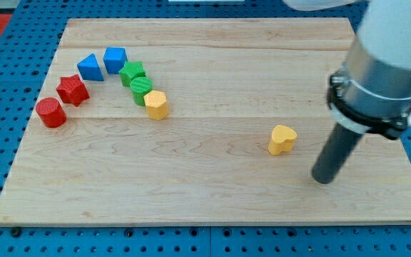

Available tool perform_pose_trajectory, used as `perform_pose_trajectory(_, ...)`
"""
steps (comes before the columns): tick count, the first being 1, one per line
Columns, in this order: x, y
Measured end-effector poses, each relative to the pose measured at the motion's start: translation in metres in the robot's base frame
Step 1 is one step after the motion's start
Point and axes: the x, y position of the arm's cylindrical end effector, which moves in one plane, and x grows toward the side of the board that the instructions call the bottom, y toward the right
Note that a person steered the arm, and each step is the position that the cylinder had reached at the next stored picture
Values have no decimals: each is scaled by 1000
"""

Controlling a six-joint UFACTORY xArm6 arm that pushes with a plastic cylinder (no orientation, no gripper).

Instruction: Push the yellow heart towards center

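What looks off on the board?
Only the yellow heart, alone at the view's right, apart from the other blocks arced at upper left. My tip sits just right of and below it, not touching. Nothing tipped or damaged.

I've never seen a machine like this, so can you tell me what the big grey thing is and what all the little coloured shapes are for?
The grey thing is a robot arm ending in a dark rod. It holds nothing; its tip only slides along and pushes. One camera looks down at a wooden board. The tip sits toward the view's right and a little below the yellow heart, not touching it. At the view's left sit a red cylinder, red star, two blue blocks, green star, green cylinder and another yellow block.
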Motion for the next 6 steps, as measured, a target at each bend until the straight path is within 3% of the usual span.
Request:
perform_pose_trajectory(2,-38,1)
perform_pose_trajectory(4,-57,-73)
perform_pose_trajectory(5,-67,-72)
perform_pose_trajectory(6,-89,-11)
